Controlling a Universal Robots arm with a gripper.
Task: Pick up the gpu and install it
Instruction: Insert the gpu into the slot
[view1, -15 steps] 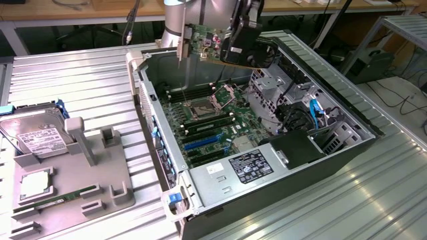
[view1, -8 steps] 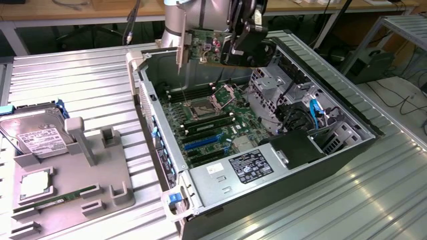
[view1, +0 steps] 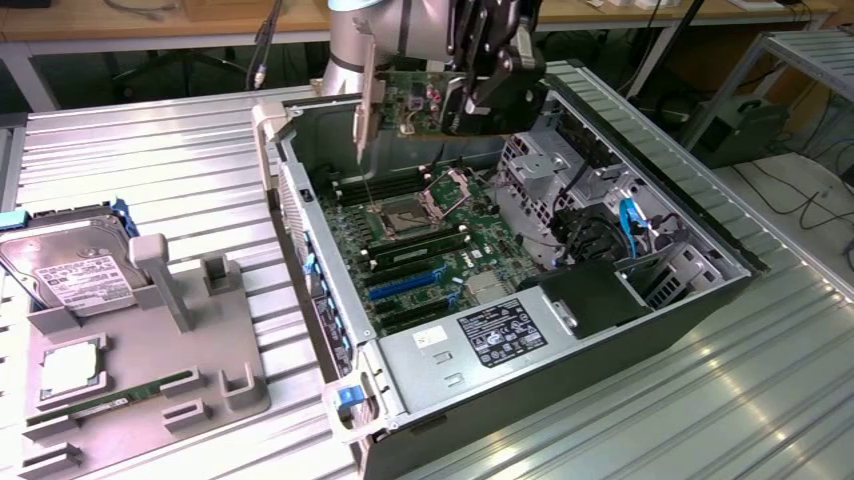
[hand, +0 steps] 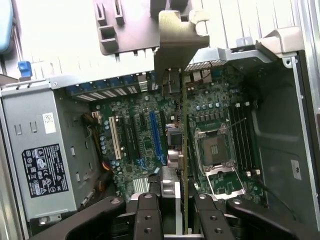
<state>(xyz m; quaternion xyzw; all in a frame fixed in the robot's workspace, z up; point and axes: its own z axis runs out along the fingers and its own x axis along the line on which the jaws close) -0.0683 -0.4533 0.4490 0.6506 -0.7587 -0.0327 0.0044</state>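
Black two-fingered claw (view1: 491, 100) hangs over an open computer case. Its fingers (hand: 149, 210) are clamped on the gpu (view1: 404, 108), a slim flat expansion card with a green board. A long silver metal bracket (hand: 175, 40) sits at the card's end farthest from the claw. The card is held on edge in the air above the case's inside and is not seated in any slot. In the wrist view it runs out from between the fingers as a thin line.

Directly below the claw, a green motherboard (view1: 427, 240) lies inside the dark tower case (view1: 674, 180). The case rests on its side, with its panel off, on a ribbed silver metal surface (view1: 160, 150). A square silver processor socket (view1: 400, 220) sits on the board beneath the claw. Blue and black expansion slots (view1: 400, 288) lie farther along the board from it. A grey power supply box with a black label (view1: 494, 330) fills the end of the case far from the claw.

Well apart from the claw, beyond the bracket end of the card, a grey plastic holder tray (view1: 187, 330) rests on the surface. It carries a silver hard drive with a white label (view1: 74, 275) and a narrow green memory stick (view1: 114, 400).
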